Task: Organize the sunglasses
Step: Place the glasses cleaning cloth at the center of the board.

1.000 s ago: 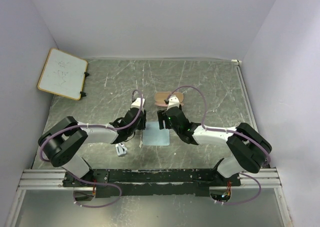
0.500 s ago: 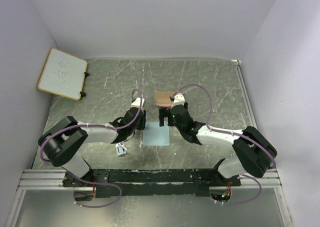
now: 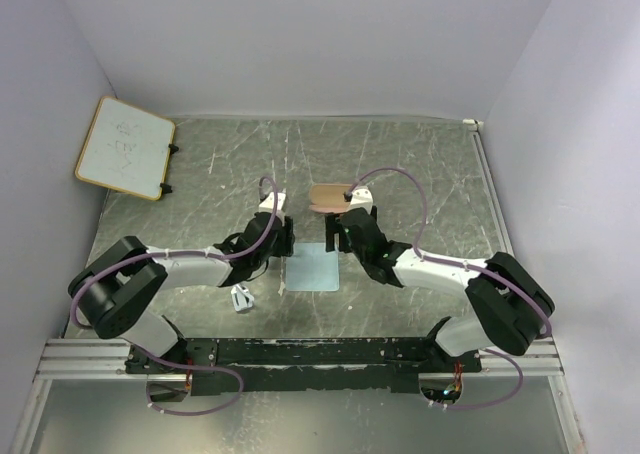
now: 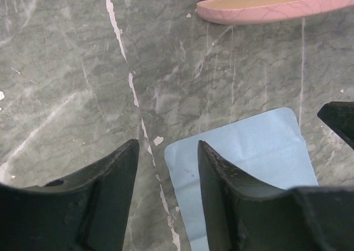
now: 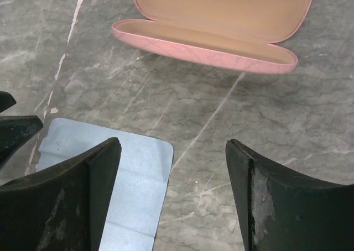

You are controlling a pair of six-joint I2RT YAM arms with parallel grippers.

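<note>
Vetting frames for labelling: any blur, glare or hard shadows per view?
Top external: even, soft light, no glare; sunglasses too small for detail. Left wrist: cloth sharp, claw dark. Right wrist: case sharp, soft shadow beneath it.

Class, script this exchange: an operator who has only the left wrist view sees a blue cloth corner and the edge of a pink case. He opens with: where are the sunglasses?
Observer: Outside your view. The sunglasses lie on the table, left of the cloth and nearer the near edge.
Operator: Is the case ready?
Observer: Yes. The case lies open with nothing inside.
Operator: What is the black tip at my right edge?
Observer: The right gripper, open, at the cloth's far corner and short of the case.
</note>
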